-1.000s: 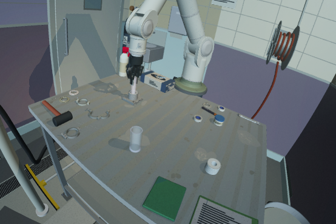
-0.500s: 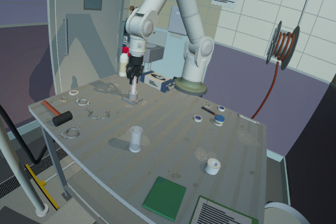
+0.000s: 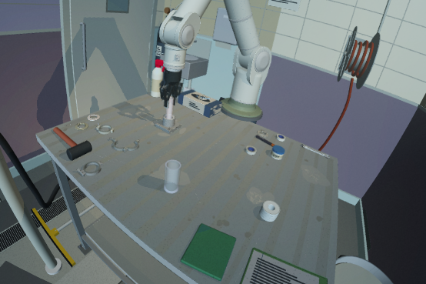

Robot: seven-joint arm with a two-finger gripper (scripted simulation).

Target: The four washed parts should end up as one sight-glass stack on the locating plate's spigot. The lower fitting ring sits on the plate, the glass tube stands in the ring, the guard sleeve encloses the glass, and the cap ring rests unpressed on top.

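Observation:
The glass tube (image 3: 169, 111) stands upright in the lower fitting ring (image 3: 168, 121), which sits on the locating plate (image 3: 168, 126) at the back left of the table. My gripper (image 3: 170, 99) is open around the tube's top and holds nothing. The clear guard sleeve (image 3: 172, 176) stands upright alone near the table's middle front. The white cap ring (image 3: 269, 211) rests on the table to the front right, apart from everything else.
A blue and white box (image 3: 200, 103) lies behind the plate, beside a white bottle (image 3: 157, 79). A hammer (image 3: 72, 144) and several clamps (image 3: 124, 144) lie on the left. Small caps (image 3: 277, 151) sit on the right. A green pad (image 3: 208, 250) lies at the front edge.

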